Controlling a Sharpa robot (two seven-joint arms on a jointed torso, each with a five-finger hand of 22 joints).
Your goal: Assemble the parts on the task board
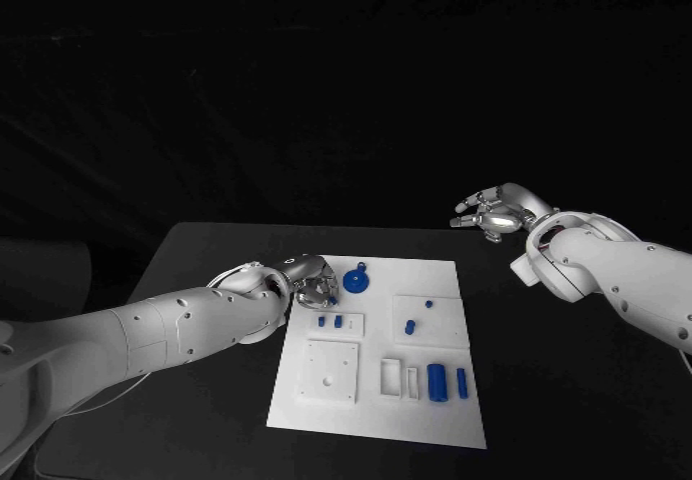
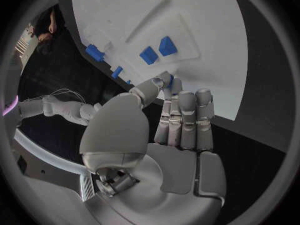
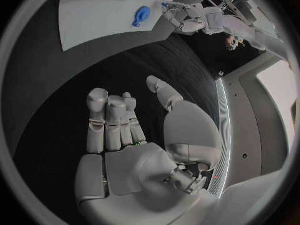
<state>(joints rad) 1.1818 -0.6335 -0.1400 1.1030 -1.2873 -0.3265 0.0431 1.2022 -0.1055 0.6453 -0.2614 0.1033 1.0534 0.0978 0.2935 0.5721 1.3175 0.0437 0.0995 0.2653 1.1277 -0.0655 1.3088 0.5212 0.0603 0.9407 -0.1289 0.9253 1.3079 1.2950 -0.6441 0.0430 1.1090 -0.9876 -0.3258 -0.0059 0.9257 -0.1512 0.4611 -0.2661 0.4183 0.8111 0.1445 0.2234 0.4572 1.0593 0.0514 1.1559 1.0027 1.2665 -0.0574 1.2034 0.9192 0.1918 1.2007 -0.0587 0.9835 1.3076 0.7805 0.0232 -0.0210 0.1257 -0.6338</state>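
The white task board point(image 1: 378, 400) lies in the middle of the black table. My left hand point(image 1: 307, 280) is down at the board's far left edge and pinches a small blue part point(image 2: 170, 80) between thumb and a finger. Just right of it lies a round blue part with a tab point(image 1: 358, 279). Two small blue parts point(image 1: 330, 322) stand in a raised block, seen close in the left wrist view point(image 2: 157, 50). Another small blue part point(image 1: 411, 325) sits further right. Two blue cylinders point(image 1: 446, 381) lie near the board's right side. My right hand point(image 1: 495, 212) hangs off the board, past its far right corner, fingers apart and holding nothing.
A square white block with holes point(image 1: 332, 371) and narrow white slots point(image 1: 400, 378) sit on the board's near half. Bare black table point(image 1: 577, 400) surrounds the board on all sides. In the right wrist view the board point(image 3: 94, 20) is far from that hand point(image 3: 125, 130).
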